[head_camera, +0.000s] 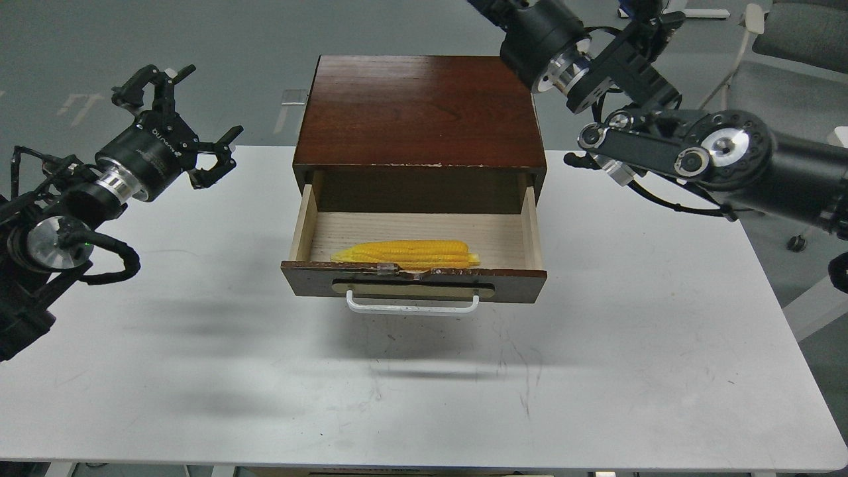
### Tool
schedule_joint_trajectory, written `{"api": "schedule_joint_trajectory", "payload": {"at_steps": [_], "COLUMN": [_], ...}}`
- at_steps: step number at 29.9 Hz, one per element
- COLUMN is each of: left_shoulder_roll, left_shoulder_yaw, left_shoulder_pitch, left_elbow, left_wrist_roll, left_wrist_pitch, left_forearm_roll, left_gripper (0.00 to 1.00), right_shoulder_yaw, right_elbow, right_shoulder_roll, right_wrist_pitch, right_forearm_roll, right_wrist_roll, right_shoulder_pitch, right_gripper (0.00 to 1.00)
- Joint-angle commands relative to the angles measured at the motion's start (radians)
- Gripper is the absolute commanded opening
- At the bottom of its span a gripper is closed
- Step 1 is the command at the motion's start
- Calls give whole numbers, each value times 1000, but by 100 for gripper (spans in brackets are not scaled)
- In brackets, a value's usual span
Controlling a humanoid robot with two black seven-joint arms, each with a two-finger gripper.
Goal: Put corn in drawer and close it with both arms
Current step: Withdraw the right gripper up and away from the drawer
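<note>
The yellow corn cob (405,252) lies flat inside the open drawer (414,281), along its front wall, tip pointing left. The drawer is pulled out of the dark brown cabinet (419,109); its white bar handle (411,306) faces me. My left gripper (192,112) is open and empty, held above the table's left side, well left of the cabinet. My right arm (669,142) rises at the upper right; its wrist (540,36) runs out of the top edge, so its gripper is out of view.
The cabinet stands on a white table (596,371). Loose black cables hang by my left arm (99,258). A grey chair (795,33) stands on the floor at the far right, behind the table.
</note>
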Motion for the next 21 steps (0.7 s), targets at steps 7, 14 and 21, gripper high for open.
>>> {"api": "schedule_joint_trajectory", "payload": {"at_steps": [7, 14, 21], "left_shoulder_roll": [-8, -23, -25], "left_shoulder_yaw": [0, -15, -9], "left_shoulder_pitch": [2, -1, -27], "left_elbow": [0, 0, 0], "left_wrist_roll": [0, -17, -84], "left_wrist_pitch": [-3, -8, 93], "left_forearm_roll": [-1, -1, 11], "left_gripper": [100, 100, 100], "right_shoulder_yaw": [258, 307, 315], "right_elbow": [-18, -7, -6], "right_shoulder_roll": [-167, -274, -319], "right_wrist_pitch": [362, 506, 615], "right_forearm_roll": [133, 398, 516], "right_wrist_roll": [-77, -257, -318], "right_shoulder_pitch": [-227, -296, -365], "right_gripper": [98, 99, 100]}}
